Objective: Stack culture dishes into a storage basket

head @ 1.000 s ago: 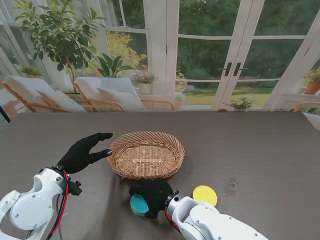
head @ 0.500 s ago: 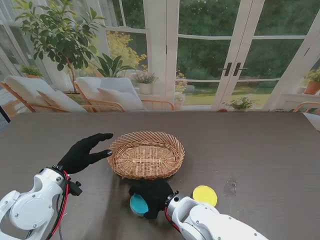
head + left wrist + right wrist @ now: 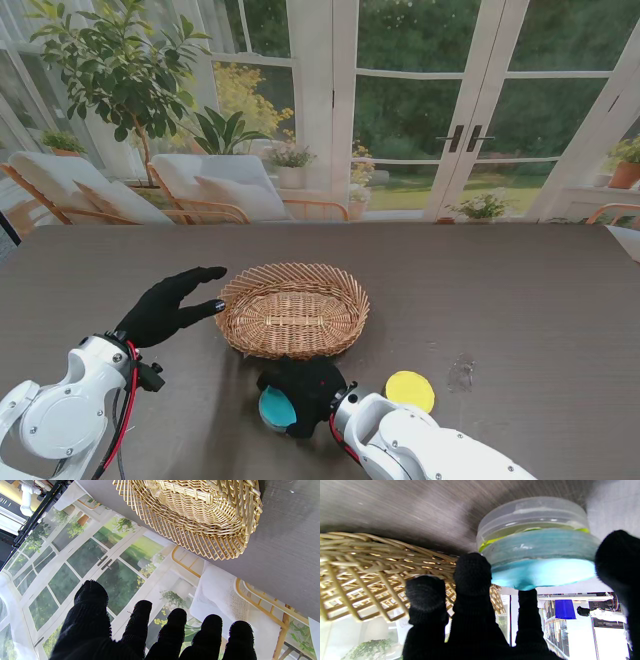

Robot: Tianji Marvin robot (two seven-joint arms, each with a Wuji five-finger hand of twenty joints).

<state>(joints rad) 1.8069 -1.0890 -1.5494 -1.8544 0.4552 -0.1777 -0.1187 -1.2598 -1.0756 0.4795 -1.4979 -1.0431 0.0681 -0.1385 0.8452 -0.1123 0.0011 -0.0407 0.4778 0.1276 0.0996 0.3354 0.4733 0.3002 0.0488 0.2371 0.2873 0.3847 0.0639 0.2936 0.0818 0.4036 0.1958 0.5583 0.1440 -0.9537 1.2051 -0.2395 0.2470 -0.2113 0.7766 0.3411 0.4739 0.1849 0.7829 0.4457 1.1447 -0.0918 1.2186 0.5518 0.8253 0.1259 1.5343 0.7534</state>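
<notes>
Scene: I look down from the stand at a dark table; a woven basket sits near the middle, with windows and a garden beyond.
Basket: oval wicker, and as far as I can see from the stand view nothing lies in it yet.
Blue dish: the blue dish is nearer to me than the basket, just short of its near rim, under my right hand.
Yellow dish: the yellow dish lies flat on the table to the right of the right hand, apart from the basket, untouched.
Right hand: the right hand, in a black glove, is curled around the blue dish; in the right wrist view the fingertips press on one side of its rim and the thumb on the other, so I judge it pinched. I cannot tell whether it is clear of the table.
Dish detail: the right wrist view shows a clear layer with a yellow-green edge between the blue part and the table; whether that is its lid or a second dish I cannot tell.
Left hand: the left hand hovers beside the basket's left rim, fingers spread, holding nothing, thumb tip close to the wicker.
Progress: early; I judge no dish is stored yet. Left to do: carry the blue dish into the basket, then stack the yellow one with it.
</notes>
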